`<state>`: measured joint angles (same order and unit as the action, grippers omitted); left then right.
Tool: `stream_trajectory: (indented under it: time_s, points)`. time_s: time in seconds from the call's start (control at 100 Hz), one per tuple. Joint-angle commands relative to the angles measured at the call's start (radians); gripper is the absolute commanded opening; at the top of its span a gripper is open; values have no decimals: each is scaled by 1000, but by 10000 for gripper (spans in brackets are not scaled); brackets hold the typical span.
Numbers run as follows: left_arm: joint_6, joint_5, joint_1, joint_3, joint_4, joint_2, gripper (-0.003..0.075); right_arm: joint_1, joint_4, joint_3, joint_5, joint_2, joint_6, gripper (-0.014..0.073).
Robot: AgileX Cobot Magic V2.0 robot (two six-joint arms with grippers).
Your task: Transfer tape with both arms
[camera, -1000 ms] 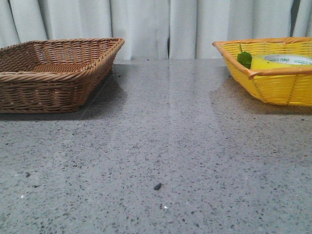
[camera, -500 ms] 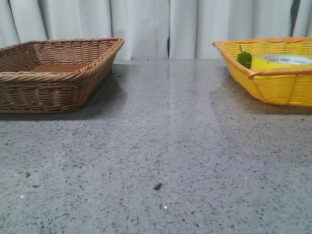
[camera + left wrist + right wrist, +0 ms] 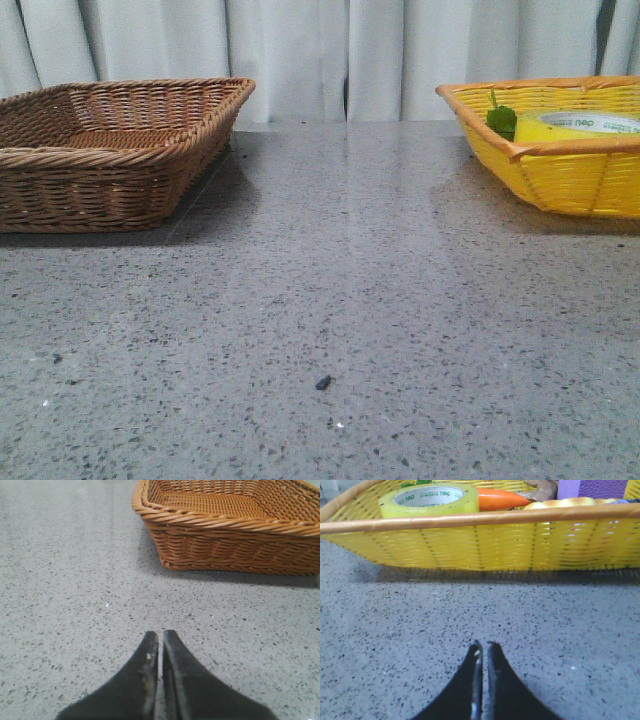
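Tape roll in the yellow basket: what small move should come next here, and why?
Probably the right gripper should open and rise toward the tape. Its fingers are pressed together low over the table, short of the yellow basket, whose rim stands between them and the roll. The tape lies flat inside beside a carrot. The left gripper is also shut, near the brown basket.

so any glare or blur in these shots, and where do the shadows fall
Front view: soft sheen down the middle of the table, shadows beside the brown basket and under the yellow basket, all fairly sharp. Left wrist view: the near fingers look soft. Right wrist view: a dark shadow band under the yellow basket; tape lettering readable.
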<state>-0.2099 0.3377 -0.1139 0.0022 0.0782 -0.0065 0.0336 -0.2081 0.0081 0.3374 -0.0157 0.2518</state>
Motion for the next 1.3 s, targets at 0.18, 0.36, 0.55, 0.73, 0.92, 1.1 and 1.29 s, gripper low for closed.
stream_trajectory:
  time_s: [0.18,0.36,0.55,0.73,0.92,1.1,1.29]
  points:
    - [0,-50,1,10,-8,-24,-21,-1,-9,24,-18,-15,-5,-67]
    - [0,-50,1,10,-8,-24,-21,-1,-9,24,-18,-15,-5,-67]
    - [0,-51,1,10,-1,-24,-21,-1,-9,24,-18,-15,-5,-67]
    - [0,-60,1,10,-1,-24,-21,-1,-9,24,-18,-15,-5,-67]
    - [-2,-144,1,10,-78,-24,-21,-1,-9,24,-16,-15,-5,-67]
    - [-2,-218,1,10,-271,-24,-21,-1,-9,24,-16,-15,-5,-67]
    - [-4,-245,1,10,-352,-24,-21,-1,-9,24,-16,-15,-5,-67]
